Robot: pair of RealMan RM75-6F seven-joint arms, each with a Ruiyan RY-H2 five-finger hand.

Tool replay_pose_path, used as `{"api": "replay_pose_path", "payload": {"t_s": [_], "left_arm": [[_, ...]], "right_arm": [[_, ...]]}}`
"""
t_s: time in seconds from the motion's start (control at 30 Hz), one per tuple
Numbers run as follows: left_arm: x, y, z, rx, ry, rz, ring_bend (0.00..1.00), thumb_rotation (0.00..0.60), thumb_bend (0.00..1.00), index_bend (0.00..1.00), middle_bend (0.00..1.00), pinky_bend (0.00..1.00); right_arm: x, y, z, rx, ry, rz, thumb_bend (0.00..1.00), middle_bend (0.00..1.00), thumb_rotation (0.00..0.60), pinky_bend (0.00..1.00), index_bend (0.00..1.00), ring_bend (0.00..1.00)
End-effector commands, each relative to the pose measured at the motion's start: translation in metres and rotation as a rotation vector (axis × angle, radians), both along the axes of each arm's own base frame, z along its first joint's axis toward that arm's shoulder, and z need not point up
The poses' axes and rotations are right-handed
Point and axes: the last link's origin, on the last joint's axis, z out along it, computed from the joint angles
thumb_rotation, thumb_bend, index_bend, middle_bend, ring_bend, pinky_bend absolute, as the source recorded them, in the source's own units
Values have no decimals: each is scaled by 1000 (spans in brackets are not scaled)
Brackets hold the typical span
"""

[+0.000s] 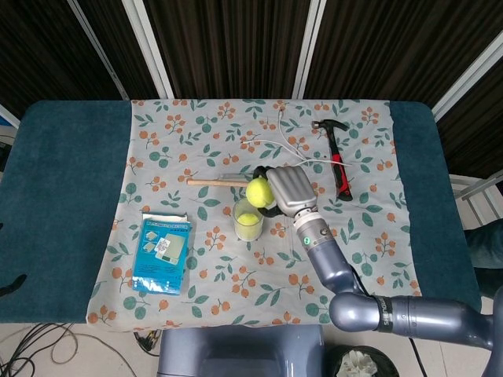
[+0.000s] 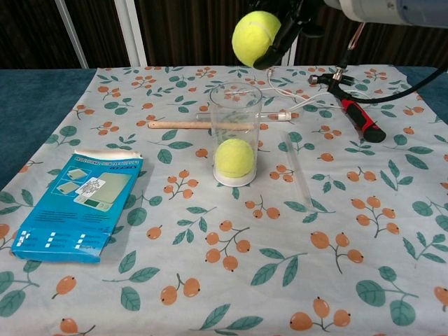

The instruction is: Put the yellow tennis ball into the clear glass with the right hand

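Note:
My right hand (image 1: 287, 191) grips a yellow tennis ball (image 1: 258, 191) high above the table, just over the rim of the clear glass (image 1: 248, 220). In the chest view the held ball (image 2: 256, 38) hangs above and slightly right of the glass (image 2: 236, 119), with the fingers (image 2: 294, 17) wrapped behind it. A second yellow ball (image 2: 234, 157) lies at the bottom of the glass. The left hand shows only its fingertips, at the left edge of the head view.
A blue box (image 1: 161, 252) lies at the front left. A wooden stick (image 2: 175, 124) lies behind the glass. A red-handled hammer (image 2: 354, 113) and a white cable (image 2: 294, 96) lie at the back right. A clear rod (image 2: 297, 173) rests right of the glass.

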Motion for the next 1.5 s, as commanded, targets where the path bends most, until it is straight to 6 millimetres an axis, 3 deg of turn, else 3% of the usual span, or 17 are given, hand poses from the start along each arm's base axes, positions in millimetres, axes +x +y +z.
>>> {"api": "replay_pose_path", "payload": {"t_s": [0.03,0.13,0.17,0.23,0.3,0.43,0.53,0.77,0.97,1.07,1.2,1.3,1.43,1.5], "left_arm": [[0,0,0,-2,0,0,0,600,21,156,0,0],[0,0,0,1,0,1,0,600,21,155,0,0],[0,0,0,2,-1,1,0,600,21,155,0,0],[0,0,1,4,-1,2,0,600,21,155,0,0],[-1,0,2,9,-1,3,0,600,21,154,0,0],[-1,0,3,15,4,7,0,600,21,154,0,0],[0,0,3,17,5,7,0,600,21,154,0,0],[-1,0,3,18,7,11,0,600,21,154,0,0],[0,-1,3,22,9,12,0,600,21,154,0,0],[-1,-1,4,25,10,14,0,600,21,154,0,0],[0,-1,3,26,12,14,0,600,21,154,0,0],[0,-1,3,24,13,14,0,600,21,154,0,0],[1,-1,2,24,19,9,0,600,21,152,0,0],[2,-2,1,24,22,7,0,600,21,151,0,0]], "right_arm": [[7,6,-9,22,-1,6,475,413,600,878,561,405],[11,9,-15,37,10,16,474,370,600,877,503,360],[12,10,-17,42,15,17,474,351,600,790,473,341],[11,10,-21,51,34,18,471,277,600,329,363,276],[7,10,-24,64,78,17,434,192,600,22,266,215],[6,10,-23,57,107,19,337,70,600,0,100,154],[6,11,-24,71,123,17,292,20,600,0,43,109],[8,9,-10,68,128,-1,247,0,600,0,0,86],[2,5,16,28,95,-30,246,0,600,0,0,82],[-10,0,43,-56,101,-33,246,0,600,0,0,77],[-40,5,82,-190,105,-38,245,0,600,0,0,77],[-73,17,107,-268,116,-45,245,0,600,0,0,77],[-124,47,128,-345,170,-40,245,0,600,0,0,77],[-158,73,133,-377,209,-26,246,0,600,0,0,77]]}}
